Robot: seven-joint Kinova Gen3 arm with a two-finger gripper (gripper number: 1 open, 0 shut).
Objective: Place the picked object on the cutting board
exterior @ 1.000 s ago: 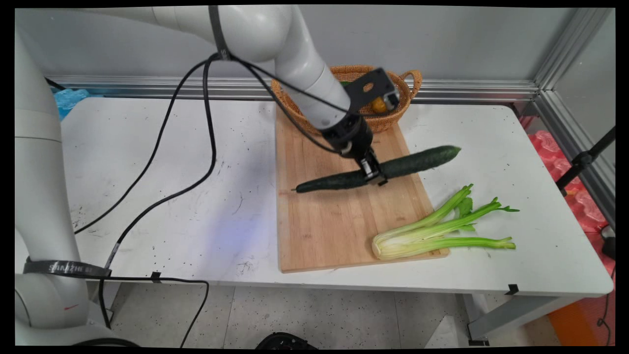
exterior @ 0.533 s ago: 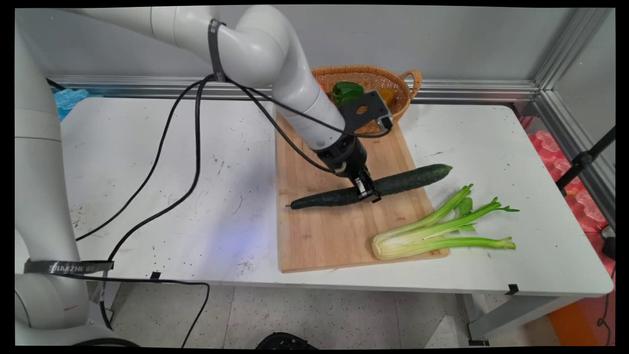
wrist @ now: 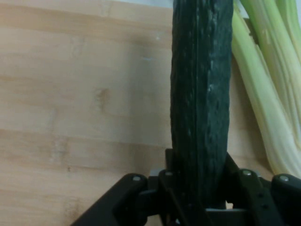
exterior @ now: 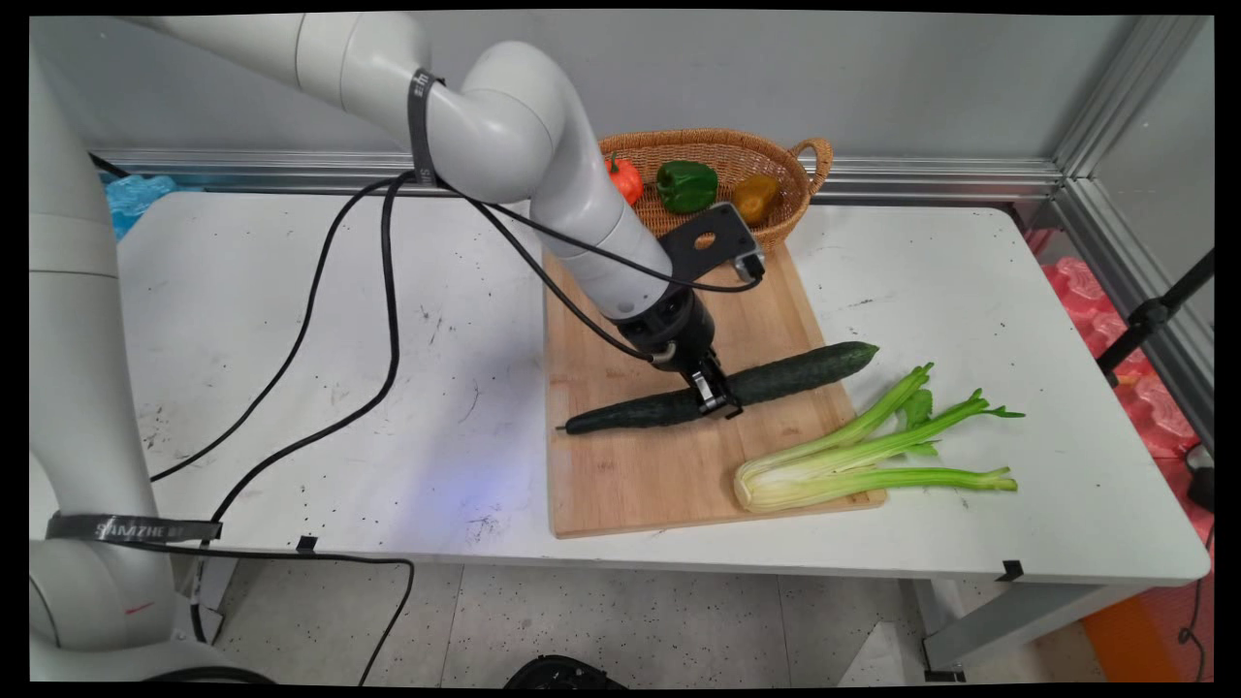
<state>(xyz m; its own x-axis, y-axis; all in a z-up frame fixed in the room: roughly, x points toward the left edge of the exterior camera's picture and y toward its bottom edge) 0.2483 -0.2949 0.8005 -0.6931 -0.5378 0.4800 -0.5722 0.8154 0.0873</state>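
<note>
Between the gripper's (wrist: 200, 188) two black fingers the cucumber (wrist: 201, 94) is clamped, as seen close up in the hand view: dark ridged skin runs straight away from the linkage, with bare board grain on one side and pale celery stalks (wrist: 263, 94) just beside it on the other. Whether cucumber and celery touch cannot be told from that view. From the main view the wider layout is given, which the hand view lacks: the gripper (exterior: 715, 397) is closed on the cucumber (exterior: 776, 378) roughly at its middle, the cucumber lying slantwise low over the wooden cutting board (exterior: 640, 475), thin stem end toward the board's left edge, blunt end out past the board's right edge. Contact between cucumber and board cannot be confirmed. Nearest the camera, the celery (exterior: 853, 456) is laid with its cut base on the board's near right corner and its leafy tops out on the white table (exterior: 291, 320), near the cucumber but apart from it in this view. Behind the gripper, at the board's far edge against the wall, a wicker basket (exterior: 795, 165) is seen holding a red pepper (exterior: 625, 177), a green pepper (exterior: 686, 185) and a yellow-orange pepper (exterior: 755, 197). Part of the basket's left side is hidden by the arm. Black cables (exterior: 388, 291) are hung from the arm over the table's left half.
</note>
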